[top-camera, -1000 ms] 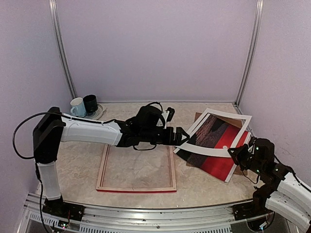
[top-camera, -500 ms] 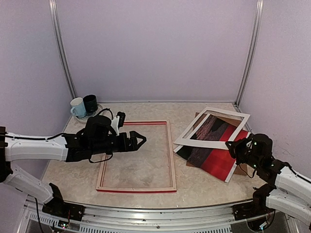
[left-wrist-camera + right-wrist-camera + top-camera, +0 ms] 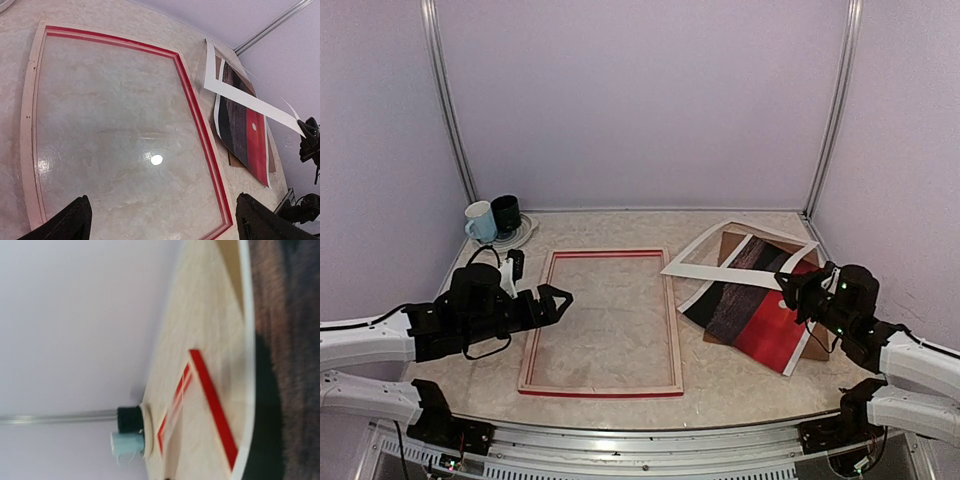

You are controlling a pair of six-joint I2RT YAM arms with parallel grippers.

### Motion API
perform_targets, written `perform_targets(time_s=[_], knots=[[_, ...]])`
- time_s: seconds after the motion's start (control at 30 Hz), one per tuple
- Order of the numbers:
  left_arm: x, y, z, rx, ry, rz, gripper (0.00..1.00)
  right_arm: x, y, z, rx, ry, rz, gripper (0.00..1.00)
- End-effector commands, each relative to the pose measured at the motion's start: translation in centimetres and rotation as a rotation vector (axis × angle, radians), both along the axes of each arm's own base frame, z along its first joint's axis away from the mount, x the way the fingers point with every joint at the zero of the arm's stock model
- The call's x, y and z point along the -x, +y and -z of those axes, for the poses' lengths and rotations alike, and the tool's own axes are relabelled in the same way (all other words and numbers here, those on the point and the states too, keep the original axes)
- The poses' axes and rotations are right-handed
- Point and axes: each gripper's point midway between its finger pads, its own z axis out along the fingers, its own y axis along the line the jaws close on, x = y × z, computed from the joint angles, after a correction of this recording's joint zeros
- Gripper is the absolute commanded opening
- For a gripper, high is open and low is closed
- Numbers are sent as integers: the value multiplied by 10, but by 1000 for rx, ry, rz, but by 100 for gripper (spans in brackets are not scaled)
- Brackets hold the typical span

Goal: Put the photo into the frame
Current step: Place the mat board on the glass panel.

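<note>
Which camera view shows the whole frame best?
Top external: all four sides of the frame lie in view. Left wrist cuts off its near edge; right wrist shows only a blurred red corner.

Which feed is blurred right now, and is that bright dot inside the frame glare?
Right wrist view: soft all over, mugs and the red edge of the frame fuzzy. Left wrist view: sharp, white mat crisp; the bright dot is likely a lamp reflection, and the frame's rails bow from the wide lens. Top external view: sharp, evenly lit.
</note>
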Motion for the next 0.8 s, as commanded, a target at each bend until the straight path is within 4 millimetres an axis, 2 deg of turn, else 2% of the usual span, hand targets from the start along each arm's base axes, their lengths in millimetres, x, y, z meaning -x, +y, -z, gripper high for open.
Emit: perform_targets(time_s=[0.0, 0.1, 0.2, 0.43, 0.63, 0.77], knots=[[1, 20, 21, -39, 40, -67, 99, -4, 22, -37, -55, -128, -100, 0], [1, 25, 28, -42, 52, -79, 99, -6, 37, -41, -21, -143, -158, 0], [-1, 35, 34, -52, 65, -112, 99, -7, 63, -38, 32, -150, -271, 0], [-6, 65, 45, -55, 93, -207, 99, 6, 125, -3, 108, -136, -538, 0], [-9, 80, 54, -70, 111, -242, 99, 16, 165, 25, 204, -99, -681, 0], [-11, 84, 62, -74, 127, -249, 99, 21, 182, 39, 246, -74, -730, 0]])
